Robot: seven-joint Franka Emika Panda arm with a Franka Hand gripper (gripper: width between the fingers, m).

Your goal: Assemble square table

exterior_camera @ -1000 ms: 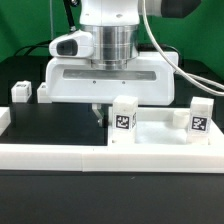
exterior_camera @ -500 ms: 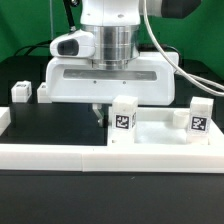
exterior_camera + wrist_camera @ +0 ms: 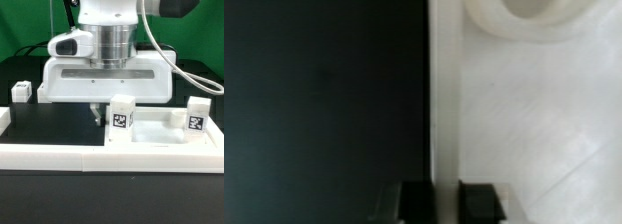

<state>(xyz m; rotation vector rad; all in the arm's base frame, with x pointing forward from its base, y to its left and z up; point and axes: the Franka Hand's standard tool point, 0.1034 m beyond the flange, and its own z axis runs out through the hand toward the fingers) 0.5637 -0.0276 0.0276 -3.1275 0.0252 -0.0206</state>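
Note:
The square table slab (image 3: 160,134) lies on the black mat at the exterior view's right, with two white tagged legs standing on it, one (image 3: 122,117) at its near-left corner and one (image 3: 197,118) at the right. Another loose leg (image 3: 20,92) stands at the far left. My gripper (image 3: 97,112) is low at the slab's left edge. In the wrist view my gripper (image 3: 446,202) is shut on the slab's thin raised rim (image 3: 432,120), one finger (image 3: 413,203) on each side. A round white shape (image 3: 523,18) shows on the slab (image 3: 526,130) farther along.
The long white low border wall (image 3: 100,156) runs across the front, with a short piece (image 3: 4,118) at the left. The black mat (image 3: 50,125) lies left of the slab. A cable (image 3: 170,60) hangs at the arm's right.
The gripper, the slab and its two legs have barely moved in the exterior view. The jaws have closed on the rim.

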